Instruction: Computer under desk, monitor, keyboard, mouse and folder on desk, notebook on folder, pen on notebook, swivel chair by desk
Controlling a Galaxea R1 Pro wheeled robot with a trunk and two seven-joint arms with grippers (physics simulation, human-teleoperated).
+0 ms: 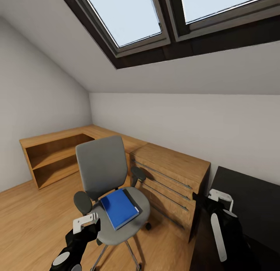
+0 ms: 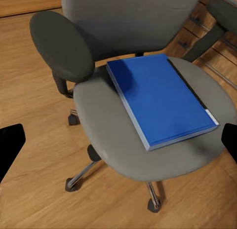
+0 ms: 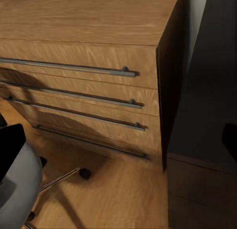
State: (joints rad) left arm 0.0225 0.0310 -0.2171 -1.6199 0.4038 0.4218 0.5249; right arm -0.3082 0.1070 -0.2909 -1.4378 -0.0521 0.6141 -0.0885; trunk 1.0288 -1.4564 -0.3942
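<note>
While the head camera looks down into an attic bedroom with grey walls and a dark-framed skylight (image 1: 155, 21), the grey upholstered swivel chair (image 1: 103, 166) stands on the wooden floor (image 1: 31, 220) in the near centre, its chrome star base and casters visible beneath the seat. The flat bright blue rectangular folder (image 1: 118, 208) lies on the chair seat, slightly skewed, with a thin dark edge showing along its far right side; whether that edge belongs to a separate item cannot be determined. In the left wrist view the folder (image 2: 160, 100) rests flat on the seat, clear of the dark oval armrest (image 2: 61, 44).

Just right of the chair stands a light wooden drawer chest (image 1: 171, 177) with four long metal bar handles; the right wrist view shows the same chest (image 3: 84, 56) front-on. Right of the chest, against the wall, the black table (image 1: 252, 193) begins, its top bare in the visible part. A low light wooden open shelf unit (image 1: 54, 154) runs along the far left wall and joins the chest at the corner.

The left claw (image 1: 86, 222) hovers near the left front of the chair seat, not touching the folder; its dark fingertips (image 2: 10, 147) sit wide apart at the edges of the wrist view, so it is released and empty. The right claw (image 1: 219, 197) hangs between chest and table; its fingertips (image 3: 12, 150) likewise stand well apart, released, grasping nothing.
</note>
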